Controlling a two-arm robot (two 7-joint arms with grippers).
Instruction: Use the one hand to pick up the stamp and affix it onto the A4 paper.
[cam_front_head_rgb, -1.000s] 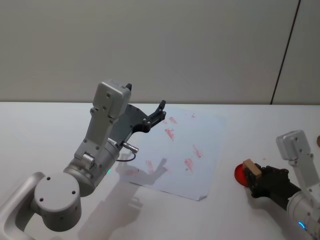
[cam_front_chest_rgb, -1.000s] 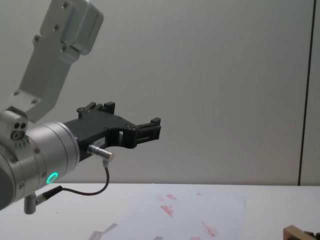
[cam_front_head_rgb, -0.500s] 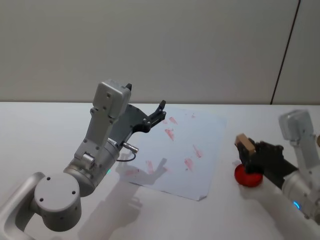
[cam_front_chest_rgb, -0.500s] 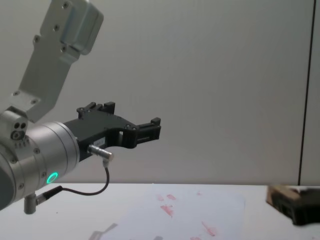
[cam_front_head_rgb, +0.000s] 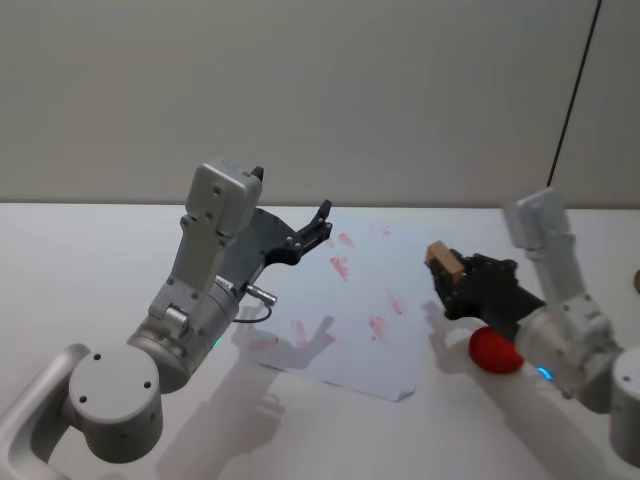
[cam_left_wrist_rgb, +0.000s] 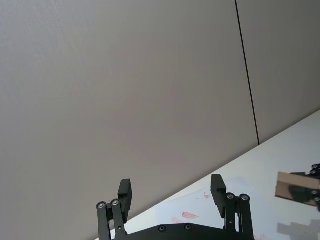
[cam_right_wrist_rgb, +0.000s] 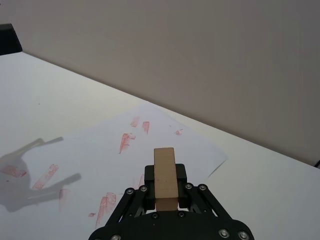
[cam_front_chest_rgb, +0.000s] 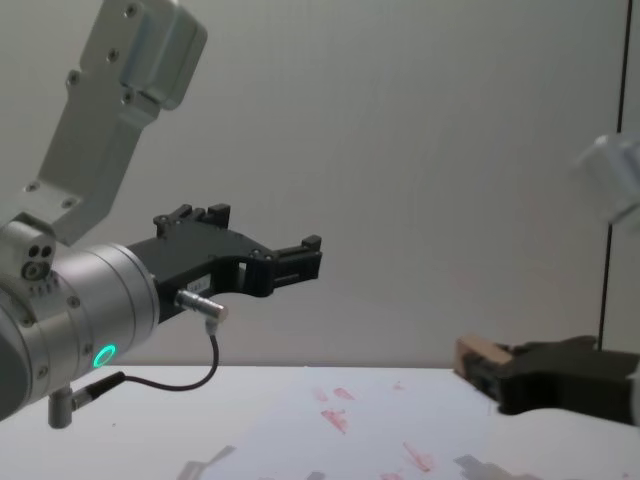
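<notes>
White tabletop (cam_front_head_rgb: 80, 260) runs back to a plain grey-beige wall (cam_front_head_rgb: 300, 90) that has a dark vertical seam on its right side. At the middle of the tabletop lies the white rectangular A4 paper (cam_front_head_rgb: 415, 275), flat and turned at an angle, with several smudgy red-pink stamp marks scattered over it. The black two-finger right claw (cam_front_head_rgb: 450, 280), on a silver-white arm with a blue light near its wrist, comes in from the right and is raised off the surface at the sheet's right edge. It is closed on the small light-brown wooden stamp (cam_front_head_rgb: 442, 260), which sticks out beyond the fingertips and hangs in the air, touching neither the paper nor the tabletop. Just near of that claw, on the tabletop to the right of the sheet, sits a round red ink pad (cam_front_head_rgb: 495, 350). The black left claw (cam_front_head_rgb: 322, 222), on an arm with a green-lit ring and a thin black cable (cam_front_chest_rgb: 190, 380), is held high over the far left part of the paper with its fingers spread wide and nothing between them; its shadow falls on the sheet.
</notes>
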